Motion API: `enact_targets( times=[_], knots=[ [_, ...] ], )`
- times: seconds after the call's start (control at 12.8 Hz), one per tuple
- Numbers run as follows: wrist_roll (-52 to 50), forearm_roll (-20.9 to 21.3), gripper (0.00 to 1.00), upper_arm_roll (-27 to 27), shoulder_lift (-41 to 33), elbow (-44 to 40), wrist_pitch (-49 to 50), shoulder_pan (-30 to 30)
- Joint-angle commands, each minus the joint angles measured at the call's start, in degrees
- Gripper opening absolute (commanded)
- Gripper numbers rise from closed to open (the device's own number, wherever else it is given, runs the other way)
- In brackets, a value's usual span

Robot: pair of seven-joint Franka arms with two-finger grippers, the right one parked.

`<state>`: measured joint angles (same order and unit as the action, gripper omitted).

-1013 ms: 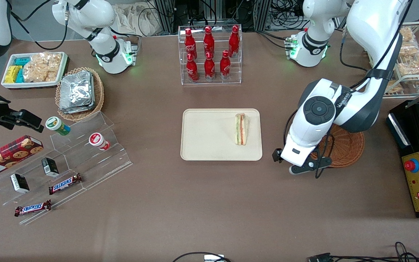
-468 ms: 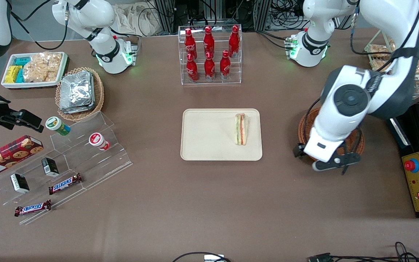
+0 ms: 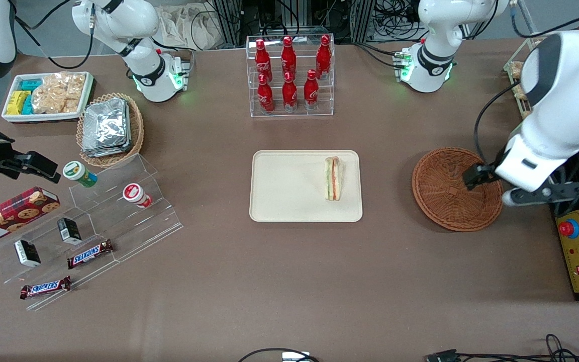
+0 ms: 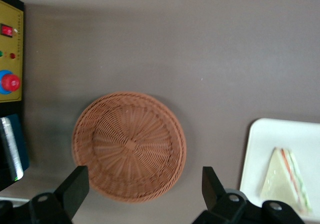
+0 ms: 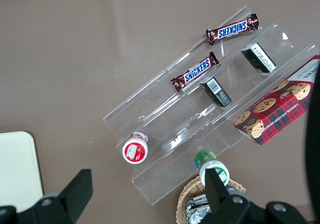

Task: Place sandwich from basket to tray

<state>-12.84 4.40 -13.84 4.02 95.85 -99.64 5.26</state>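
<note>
Since a second ago the claw [image 4: 142, 194] has swung off toward the working arm's end of the table [image 3: 289, 281], fingers spread wide, holding nothing, above the basket's [image 3: 450, 193] edge. The sandwich [image 3: 333, 178] lies on the tray [image 3: 289, 188], well apart from it.

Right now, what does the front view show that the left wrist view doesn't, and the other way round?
Only the front view shows the whole tray, the rack of red bottles, the foil packets and the snack display toward the parked arm's end. Both views show the gripper with its fingers spread wide and nothing between them, above the basket's rim. Both show the empty basket, the sandwich lying on the tray, and the yellow control box.
</note>
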Motion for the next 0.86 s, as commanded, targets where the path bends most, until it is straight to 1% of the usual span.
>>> enact_targets(
  times=[0.0, 0.39, 0.62, 0.78],
  knots=[
    [6.5, -3.1, 1.00, 4.0, -4.2, 0.4, 3.6, -1.7],
    [12.2, -3.2, 1.00, 4.3, -8.1, -0.1, 9.6, -1.3],
    [12.2, -5.4, 1.00, 5.0, -8.2, -0.7, 10.4, -1.2],
    [12.3, -6.1, 1.00, 5.3, -8.2, -0.7, 10.9, -1.2]
  ],
)
